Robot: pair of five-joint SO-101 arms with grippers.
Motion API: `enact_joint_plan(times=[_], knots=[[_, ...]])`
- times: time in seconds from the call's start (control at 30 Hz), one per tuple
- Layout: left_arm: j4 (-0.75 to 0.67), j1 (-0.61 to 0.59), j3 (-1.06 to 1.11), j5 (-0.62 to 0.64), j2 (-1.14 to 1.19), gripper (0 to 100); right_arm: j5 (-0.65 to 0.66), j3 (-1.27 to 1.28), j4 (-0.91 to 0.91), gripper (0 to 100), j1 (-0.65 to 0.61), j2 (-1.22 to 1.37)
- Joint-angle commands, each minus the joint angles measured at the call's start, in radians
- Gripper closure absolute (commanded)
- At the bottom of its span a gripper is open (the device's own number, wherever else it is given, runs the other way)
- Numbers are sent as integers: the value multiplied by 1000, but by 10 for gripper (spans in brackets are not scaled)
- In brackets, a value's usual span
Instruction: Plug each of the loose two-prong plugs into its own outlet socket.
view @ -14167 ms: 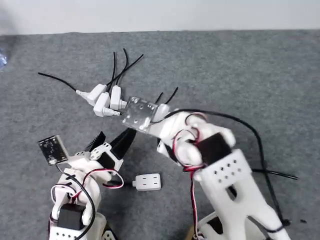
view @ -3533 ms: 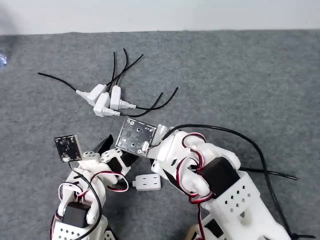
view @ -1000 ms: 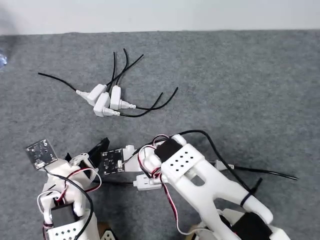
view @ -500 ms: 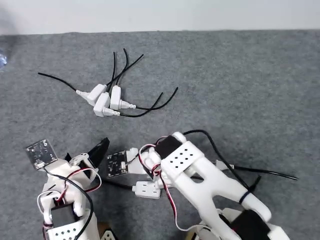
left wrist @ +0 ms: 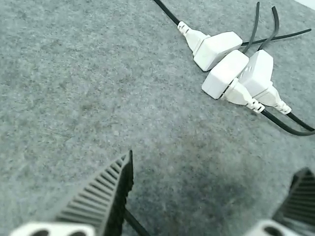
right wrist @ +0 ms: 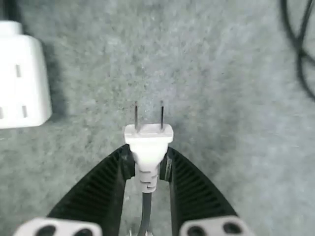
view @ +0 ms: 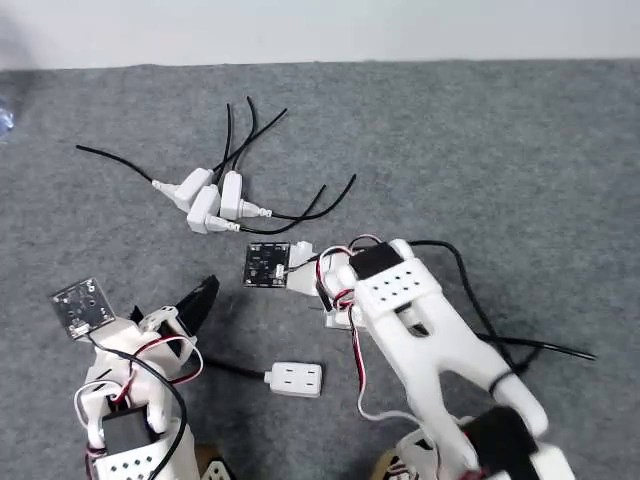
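The two-prong plug (right wrist: 147,139) is pinched at its neck in our right gripper (right wrist: 146,158), prongs pointing out over the grey mat (view: 520,150). The loose outlet socket (view: 297,378) lies nearer, between our arms. Our left gripper (left wrist: 214,172) stands wide open, facing three white connectors (left wrist: 231,64) at far left.

2 white plastic arms (view: 420,330), black ribbed fingers (left wrist: 106,196), red/blk/white wires (view: 335,290).
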Motion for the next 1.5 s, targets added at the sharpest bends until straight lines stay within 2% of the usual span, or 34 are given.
enact_joint_plan(times=[0.0, 0.13, 0.3, 0.37, 0.9, 1.1, 1.3, 1.47], knots=[[-2, 8, -12, -11, -8, 543, 3, 21, -136, 989, 13, 81], [-2, 8, -12, -11, -8, 543, -43, 21, -191, 982, 13, 156], [-3, 8, -12, -11, -8, 543, -64, 21, -189, 835, 13, 165], [-3, 8, -12, -11, -8, 543, -61, 21, -189, 807, 13, 166], [-3, 8, -12, -11, -8, 543, -64, 21, -196, 845, -59, 174], [-3, 8, -12, -11, -8, 543, -64, 21, -188, 992, -54, 176], [-3, 8, -12, -11, -8, 543, -64, 21, -186, 878, -47, 176], [-3, 8, -12, -11, -8, 543, -61, 28, -186, 883, -45, 176]])
